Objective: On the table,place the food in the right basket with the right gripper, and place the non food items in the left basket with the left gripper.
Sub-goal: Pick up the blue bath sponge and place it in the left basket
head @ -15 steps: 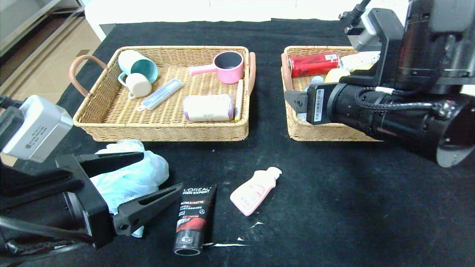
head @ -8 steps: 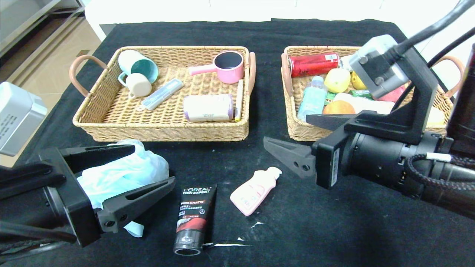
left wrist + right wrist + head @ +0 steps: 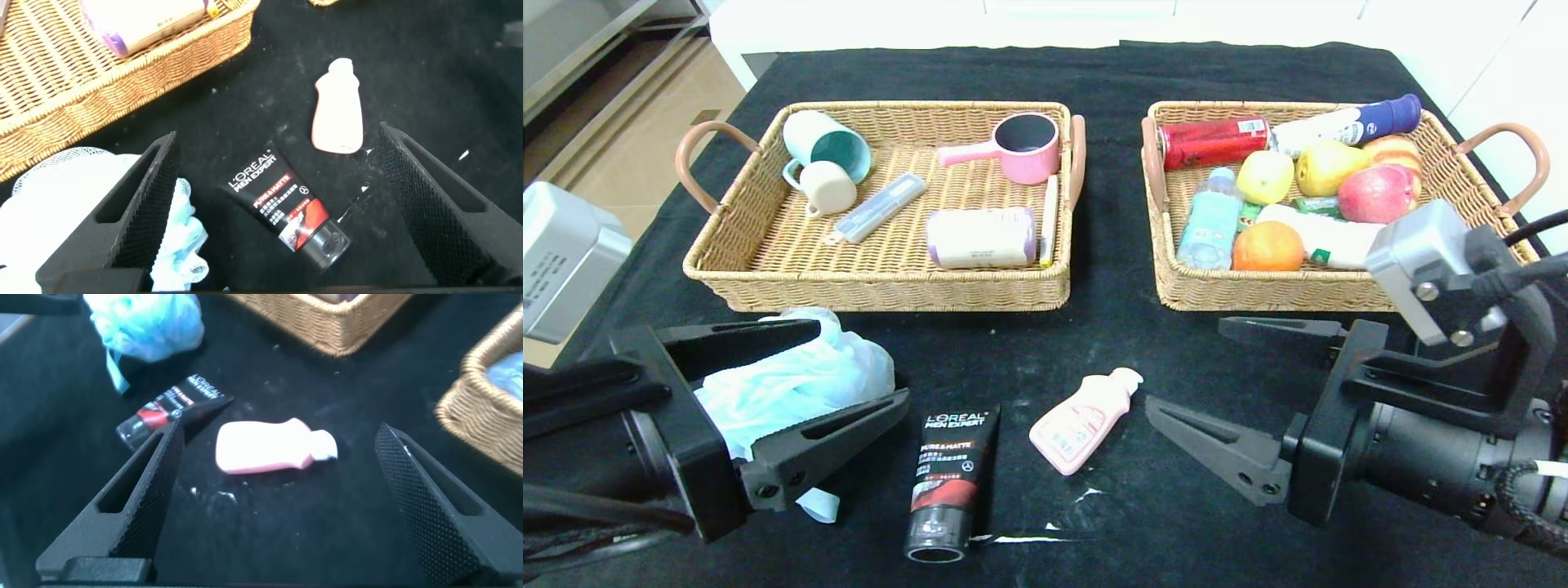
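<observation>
You have two baskets at the back: left basket | right basket | in front: sponge left | tube middle | bottle right of tube

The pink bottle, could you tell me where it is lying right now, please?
In the head view, the pink bottle lies on the table, centre front, between the black tube and the open right gripper.

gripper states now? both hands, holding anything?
Left hand: open, empty, over the blue bath pouf.
Right hand: open, empty, beside the pink bottle.
</observation>
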Tool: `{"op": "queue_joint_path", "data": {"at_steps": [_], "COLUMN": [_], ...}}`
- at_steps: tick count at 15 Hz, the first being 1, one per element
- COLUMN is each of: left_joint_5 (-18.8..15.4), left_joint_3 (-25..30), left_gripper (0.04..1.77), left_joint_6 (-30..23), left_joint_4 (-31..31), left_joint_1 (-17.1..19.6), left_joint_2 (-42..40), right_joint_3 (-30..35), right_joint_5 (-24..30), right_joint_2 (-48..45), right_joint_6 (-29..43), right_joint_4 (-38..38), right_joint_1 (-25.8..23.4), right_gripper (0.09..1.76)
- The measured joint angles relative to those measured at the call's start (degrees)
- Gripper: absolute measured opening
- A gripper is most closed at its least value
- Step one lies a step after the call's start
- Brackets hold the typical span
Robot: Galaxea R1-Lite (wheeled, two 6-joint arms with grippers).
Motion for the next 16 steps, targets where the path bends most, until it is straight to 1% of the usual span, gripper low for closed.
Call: {"op": "queue_joint_path", "data": {"at_steps": [2,4,5,8,11,13,16], "left_joint_5": [1.3,1.7,1.7,1.9,2.9,5.5,12.7], "left_joint_3": [-0.1,-0.5,-0.6,-0.8,-1.0,-1.9,-4.7], "left_gripper": [1.72,1.72,1.72,1.72,1.72,1.72,1.72], "left_joint_6": [0.1,0.2,0.2,0.1,0.2,0.1,-0.7], "left_joint_4": [0.0,0.0,0.0,0.0,0.0,0.4,4.3], "left_joint_1": [-0.1,-0.2,-0.1,-0.2,-0.3,-0.3,-0.4], "left_joint_2": [0.0,-0.1,-0.1,0.0,0.1,-0.1,-0.2], "right_joint_3": [4.5,9.3,10.8,12.5,13.2,13.6,14.5], "right_joint_5": [0.2,0.4,0.6,0.7,0.5,0.3,0.2], "right_joint_2": [-0.9,-1.7,-2.2,-4.3,-5.2,-5.5,-5.9], "right_joint_6": [0.1,0.5,0.6,0.5,0.4,0.4,0.3], "right_joint_4": [-6.9,-13.7,-15.9,-16.2,-16.3,-16.4,-16.2], "right_joint_1": [-1.2,-2.2,-2.7,-2.8,-2.6,-2.6,-2.9], "right_gripper": [1.70,1.70,1.70,1.70,1.70,1.70,1.70]}}
